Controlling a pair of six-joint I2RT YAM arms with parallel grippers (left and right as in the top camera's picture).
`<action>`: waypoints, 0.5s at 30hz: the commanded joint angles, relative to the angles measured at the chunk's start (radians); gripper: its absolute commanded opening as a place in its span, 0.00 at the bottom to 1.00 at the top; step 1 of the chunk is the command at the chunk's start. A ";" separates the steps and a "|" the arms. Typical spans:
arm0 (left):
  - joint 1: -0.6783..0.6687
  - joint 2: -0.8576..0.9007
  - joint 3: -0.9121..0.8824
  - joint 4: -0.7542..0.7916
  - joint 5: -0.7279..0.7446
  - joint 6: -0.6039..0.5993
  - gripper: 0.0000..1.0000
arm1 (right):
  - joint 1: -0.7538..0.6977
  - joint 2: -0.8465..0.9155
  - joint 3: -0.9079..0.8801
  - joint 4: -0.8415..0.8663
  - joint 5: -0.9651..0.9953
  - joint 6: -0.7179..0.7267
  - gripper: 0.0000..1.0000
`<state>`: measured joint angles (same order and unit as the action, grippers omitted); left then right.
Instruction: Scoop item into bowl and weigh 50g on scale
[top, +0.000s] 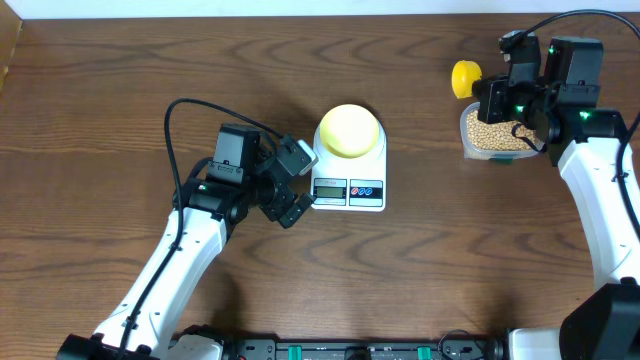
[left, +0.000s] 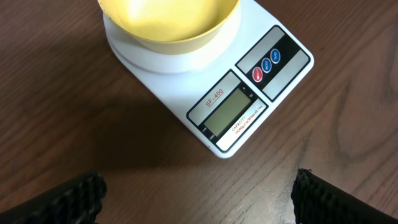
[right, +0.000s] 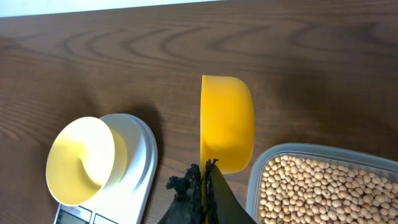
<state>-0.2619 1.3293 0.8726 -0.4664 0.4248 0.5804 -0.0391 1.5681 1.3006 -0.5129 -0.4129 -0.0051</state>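
Scooping stage: right gripper (right: 205, 177) clenches scoop (right: 227, 121) beside beans (right: 323, 186); left gripper (left: 199, 199) spread, empty. Next: dip, carry to bowl (top: 349, 130).

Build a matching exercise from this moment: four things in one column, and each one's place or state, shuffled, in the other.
1. bowl
2. scoop
3. beans
4. left tool

A. in the clear container
B. open, holding nothing
C. on the scale
D. gripped by the shut right tool

Pairs: 1-C; 2-D; 3-A; 4-B
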 joint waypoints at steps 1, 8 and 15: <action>0.003 -0.005 -0.002 -0.004 0.020 0.006 0.98 | -0.002 -0.018 0.020 -0.006 -0.024 -0.011 0.01; 0.003 -0.005 -0.002 -0.004 0.020 0.006 0.98 | -0.002 -0.018 0.020 -0.015 -0.042 -0.011 0.01; 0.003 -0.005 -0.002 -0.004 0.020 0.006 0.98 | -0.002 -0.018 0.020 -0.091 -0.006 -0.011 0.01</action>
<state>-0.2619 1.3293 0.8726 -0.4667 0.4248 0.5804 -0.0391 1.5681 1.3006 -0.5869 -0.4347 -0.0078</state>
